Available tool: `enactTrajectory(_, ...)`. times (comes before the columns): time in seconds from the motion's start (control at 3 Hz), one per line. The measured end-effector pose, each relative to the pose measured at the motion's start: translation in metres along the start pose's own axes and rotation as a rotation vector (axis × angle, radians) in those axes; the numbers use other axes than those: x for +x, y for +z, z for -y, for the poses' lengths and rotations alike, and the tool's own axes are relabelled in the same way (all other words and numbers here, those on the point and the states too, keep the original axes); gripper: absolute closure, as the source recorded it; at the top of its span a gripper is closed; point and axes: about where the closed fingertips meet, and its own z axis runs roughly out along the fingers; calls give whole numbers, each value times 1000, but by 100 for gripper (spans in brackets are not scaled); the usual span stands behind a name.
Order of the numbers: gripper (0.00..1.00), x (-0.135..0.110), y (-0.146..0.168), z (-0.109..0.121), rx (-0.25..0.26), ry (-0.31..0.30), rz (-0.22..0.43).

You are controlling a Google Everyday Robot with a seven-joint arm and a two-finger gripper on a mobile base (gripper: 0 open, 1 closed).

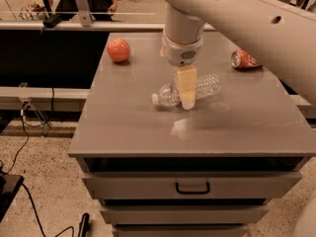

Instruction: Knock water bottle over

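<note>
The water bottle (205, 87) is clear ribbed plastic with a white cap. It lies on its side near the middle of the grey cabinet top (148, 127), cap pointing left. My gripper (187, 101) hangs straight down from the arm, in front of the bottle's middle, with its tip low, near the surface. The pale finger covers part of the bottle.
A red-orange apple (119, 50) sits at the back left of the top. A crushed red soda can (245, 60) lies at the back right. The cabinet has drawers with a black handle (192, 187) below. Cables lie on the floor at left.
</note>
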Motion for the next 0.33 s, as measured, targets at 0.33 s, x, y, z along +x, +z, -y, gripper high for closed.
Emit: enactTrajectory(0.33, 0, 0, 0, 0, 0, 0, 0)
